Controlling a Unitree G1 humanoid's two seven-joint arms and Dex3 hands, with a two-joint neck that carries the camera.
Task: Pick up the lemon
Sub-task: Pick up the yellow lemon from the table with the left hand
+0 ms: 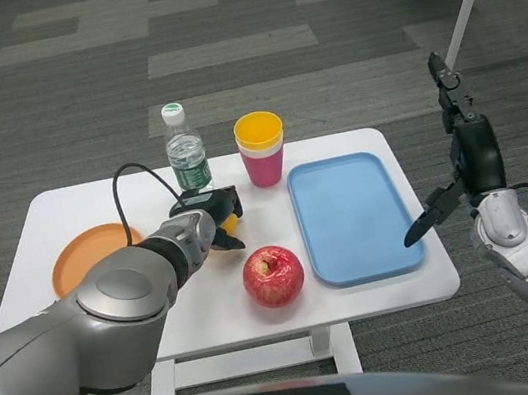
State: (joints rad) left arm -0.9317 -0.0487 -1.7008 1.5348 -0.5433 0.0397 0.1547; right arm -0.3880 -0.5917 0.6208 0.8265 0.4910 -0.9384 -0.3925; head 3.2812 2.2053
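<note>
Your left hand (215,221) sits low over the table (382,294), its fingers (234,241) curled around the lemon (231,225), which shows only as a yellow sliver behind the apple (273,275). Your right hand (461,149) hovers beside the blue tray (353,215), fingers spread, holding nothing.

You see a red apple (273,275) at six o'clock, a blue tray (352,215) at three, an orange plate (86,256) at nine, stacked yellow-and-pink cups (262,148) at twelve.
</note>
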